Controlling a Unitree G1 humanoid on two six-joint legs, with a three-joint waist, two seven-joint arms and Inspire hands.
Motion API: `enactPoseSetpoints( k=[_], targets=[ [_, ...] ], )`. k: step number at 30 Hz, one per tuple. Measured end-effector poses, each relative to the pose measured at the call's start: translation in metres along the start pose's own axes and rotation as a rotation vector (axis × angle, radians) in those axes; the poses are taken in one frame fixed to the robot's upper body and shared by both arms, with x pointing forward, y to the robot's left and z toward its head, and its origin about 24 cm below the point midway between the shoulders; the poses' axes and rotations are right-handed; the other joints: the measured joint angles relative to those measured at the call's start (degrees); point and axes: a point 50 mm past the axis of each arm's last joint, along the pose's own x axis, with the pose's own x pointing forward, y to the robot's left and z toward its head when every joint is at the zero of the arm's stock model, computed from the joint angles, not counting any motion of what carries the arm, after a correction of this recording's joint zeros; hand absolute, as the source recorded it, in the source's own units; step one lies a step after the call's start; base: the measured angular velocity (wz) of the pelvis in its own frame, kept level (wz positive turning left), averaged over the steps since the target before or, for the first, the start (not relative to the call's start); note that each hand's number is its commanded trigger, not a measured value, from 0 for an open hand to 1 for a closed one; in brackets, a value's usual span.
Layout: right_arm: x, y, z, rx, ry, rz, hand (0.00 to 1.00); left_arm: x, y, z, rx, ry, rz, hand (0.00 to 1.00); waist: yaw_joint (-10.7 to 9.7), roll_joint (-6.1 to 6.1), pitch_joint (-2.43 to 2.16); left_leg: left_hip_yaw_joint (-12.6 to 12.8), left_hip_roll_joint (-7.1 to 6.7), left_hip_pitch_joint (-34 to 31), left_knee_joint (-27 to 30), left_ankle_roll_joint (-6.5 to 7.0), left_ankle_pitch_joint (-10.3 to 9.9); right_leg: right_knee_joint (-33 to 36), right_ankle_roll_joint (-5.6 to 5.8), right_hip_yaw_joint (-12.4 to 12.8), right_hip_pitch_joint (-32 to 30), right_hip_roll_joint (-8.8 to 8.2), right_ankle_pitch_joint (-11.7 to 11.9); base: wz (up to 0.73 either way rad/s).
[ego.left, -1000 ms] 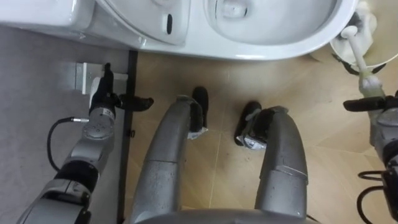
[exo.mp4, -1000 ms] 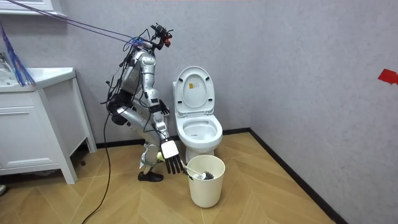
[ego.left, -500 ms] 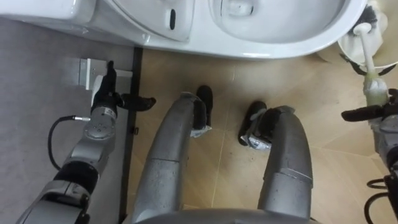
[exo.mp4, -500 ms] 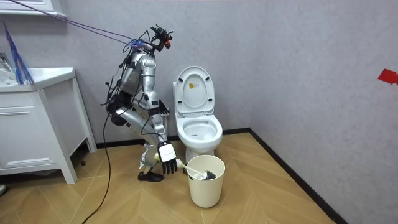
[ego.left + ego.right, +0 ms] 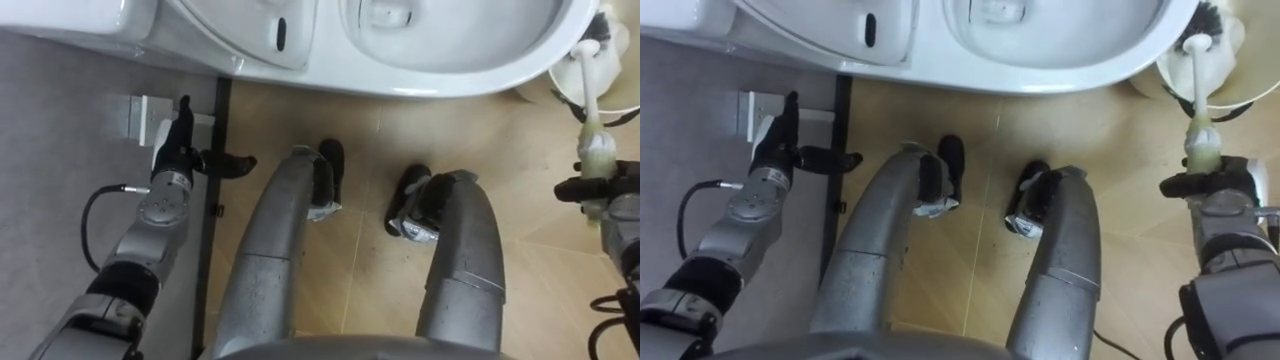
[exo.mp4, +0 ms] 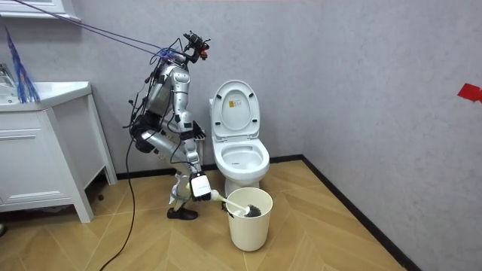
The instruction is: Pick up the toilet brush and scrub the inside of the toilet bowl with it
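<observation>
The white toilet (image 6: 239, 154) stands with its lid up, and its bowl rim (image 5: 450, 80) runs along the top of the eye views. A cream bucket (image 6: 248, 222) stands on the floor in front of it, at my right. The toilet brush leans in the bucket with its head (image 6: 242, 211) down and its pale handle (image 5: 1197, 125) slanting out towards me. My right hand (image 5: 1225, 190) has its fingers curled round the lower end of that handle. My left hand (image 5: 178, 150) hangs by the wall with straight fingers and holds nothing. I stand bent forward, facing the toilet.
A black skirting strip (image 5: 212, 220) divides the grey wall from the wood floor at my left, with a small white box (image 5: 135, 115) on the wall. A white vanity cabinet (image 6: 45, 158) stands at the room view's left. Wood floor lies open at the room view's right.
My right hand has moved in to the brush handle and its fingers have curled round it. The left hand has stayed put. The head camera has shifted slightly.
</observation>
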Motion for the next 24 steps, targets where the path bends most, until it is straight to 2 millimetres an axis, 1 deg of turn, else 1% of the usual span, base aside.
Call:
enactPoseSetpoints(
  k=[3,6,8,9,11,12,14,16,17,18,20,21,23,24],
  targets=[
    [-0.001,0.001,-0.007,0.004,0.013,0.003,1.00,-0.006,0.003,-0.012,-0.007,0.035,0.005,0.00,0.12,0.07,-0.04,0.04,0.03,0.75,-0.11,0.00,0.00,-0.10,0.02,0.02,0.70,0.05,-0.01,0.00],
    [-0.002,0.003,-0.015,-0.005,0.032,0.012,1.00,-0.010,0.003,-0.023,-0.003,0.070,-0.007,0.00,0.23,0.20,-0.11,0.12,-0.12,3.62,-1.66,-0.12,0.12,-1.55,0.10,-0.23,3.61,0.07,0.02,0.00],
    [-0.004,0.006,-0.028,-0.019,0.061,0.030,1.00,-0.015,0.004,-0.033,-0.001,0.100,-0.015,0.00,0.31,0.44,-0.27,-0.07,0.02,6.94,-3.29,-0.27,0.19,-3.60,0.33,-0.76,7.24,0.46,0.26,-0.02],
    [-0.005,0.007,-0.032,-0.020,0.069,0.032,1.00,-0.016,0.004,-0.036,-0.001,0.110,-0.018,0.00,0.38,0.62,-0.40,-0.27,0.20,7.72,-3.71,-0.30,0.20,-4.36,0.40,-0.97,8.26,0.79,0.41,-0.09],
    [-0.008,0.011,-0.047,-0.031,0.105,0.046,1.00,-0.022,0.004,-0.048,0.004,0.153,-0.034,0.00,0.50,0.49,-0.56,-0.38,0.40,11.90,-6.62,-0.49,0.66,-7.70,0.69,-1.21,12.46,1.66,1.26,-0.10],
    [-0.009,0.012,-0.050,-0.034,0.112,0.054,1.00,-0.024,0.004,-0.052,0.005,0.167,-0.039,0.00,0.48,0.47,-0.60,-0.36,0.44,13.04,-7.54,-0.43,0.85,-8.71,0.79,-1.24,13.55,1.89,1.54,-0.10],
    [-0.012,0.017,-0.059,-0.024,0.135,0.081,1.00,-0.029,0.005,-0.062,0.008,0.201,-0.045,0.00,0.16,0.34,-0.66,-0.35,0.73,17.31,-10.83,-0.75,1.33,-12.48,0.97,-1.59,17.94,2.75,2.55,-0.10],
    [-0.015,0.023,-0.068,0.000,0.165,0.110,1.00,-0.032,0.006,-0.069,0.011,0.226,-0.045,0.00,-0.23,0.09,-0.68,-0.41,0.87,20.70,-12.75,-0.73,1.50,-14.75,1.13,-1.81,21.40,3.23,2.86,-0.03],
    [-0.016,0.026,-0.069,0.025,0.173,0.124,1.00,-0.034,0.007,-0.074,0.013,0.242,-0.042,0.00,-0.81,0.10,-0.69,-0.49,0.85,22.97,-14.09,-0.83,1.60,-16.30,1.34,-2.02,23.80,3.47,3.06,0.00],
    [-0.016,0.027,-0.069,0.038,0.174,0.127,1.00,-0.035,0.007,-0.076,0.013,0.247,-0.040,0.00,-0.97,0.06,-0.70,-0.50,0.87,24.09,-14.84,-0.87,1.63,-17.22,1.45,-2.05,24.94,3.64,3.21,-0.05],
    [-0.019,0.032,-0.075,0.077,0.199,0.138,1.00,-0.039,0.008,-0.080,0.012,0.255,-0.039,0.00,-1.33,-0.37,-0.74,-0.50,0.92,28.25,-17.75,-1.07,1.94,-20.60,1.81,-2.15,29.16,4.43,3.86,-0.06],
    [-0.020,0.034,-0.076,0.080,0.202,0.143,1.00,-0.040,0.008,-0.081,0.012,0.256,-0.038,0.00,-1.47,-0.53,-0.74,-0.50,0.91,29.25,-18.55,-1.10,2.08,-21.38,1.89,-2.24,30.19,4.52,4.00,0.00],
    [-0.023,0.041,-0.082,0.116,0.225,0.162,1.00,-0.043,0.009,-0.086,0.009,0.268,-0.043,0.00,-2.22,-0.78,-0.77,-1.09,0.83,33.30,-21.19,-1.28,2.43,-25.08,2.20,-3.19,34.99,5.13,4.66,0.08],
    [-0.024,0.043,-0.082,0.122,0.225,0.167,1.00,-0.044,0.009,-0.088,0.009,0.274,-0.043,0.00,-2.37,-0.89,-0.83,-1.26,0.83,34.36,-22.03,-1.35,2.53,-26.07,2.29,-3.40,36.22,5.23,4.78,0.09]
  ],
)
